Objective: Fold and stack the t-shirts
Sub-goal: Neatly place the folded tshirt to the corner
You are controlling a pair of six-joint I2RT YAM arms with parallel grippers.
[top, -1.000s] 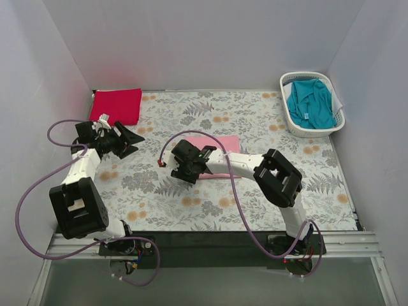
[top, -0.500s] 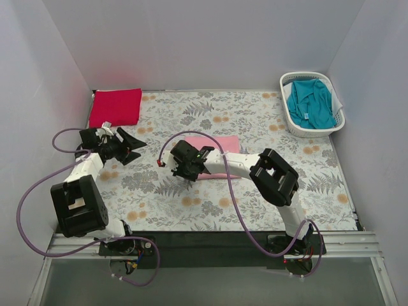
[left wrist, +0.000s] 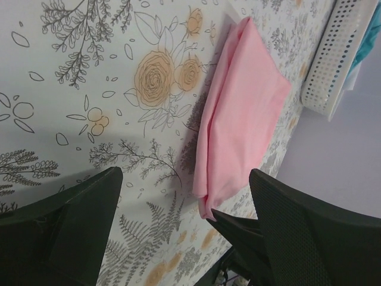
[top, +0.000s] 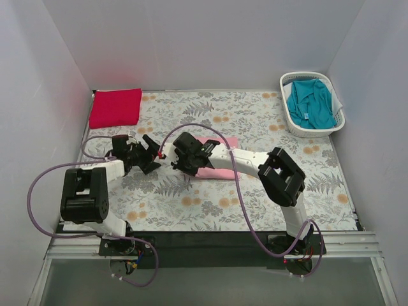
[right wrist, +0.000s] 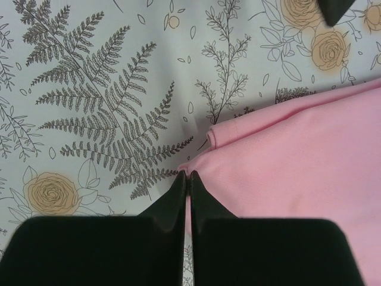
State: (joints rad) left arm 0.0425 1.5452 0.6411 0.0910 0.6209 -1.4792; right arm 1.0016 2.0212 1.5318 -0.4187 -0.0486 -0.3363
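Note:
A folded light pink t-shirt [top: 223,142] lies mid-table. My right gripper [top: 183,160] is shut on its near-left corner; in the right wrist view the fingertips [right wrist: 186,176] pinch the edge of the pink t-shirt [right wrist: 297,167]. My left gripper [top: 150,157] stands open just left of that corner, apart from the fabric. In the left wrist view its jaws [left wrist: 184,176] frame the pink t-shirt [left wrist: 244,113] with nothing between them. A folded red t-shirt [top: 115,107] lies at the back left. A teal t-shirt [top: 310,102] sits crumpled in the basket.
The white slatted basket [top: 291,122] stands at the back right, also showing in the left wrist view as the basket [left wrist: 330,59]. A grey-and-orange floral cloth [top: 255,115] covers the table. White walls close in on three sides.
My left arm has swung right from beside the red t-shirt to the pink one, and its jaws have opened wider. The right gripper has closed on the pink t-shirt's corner.

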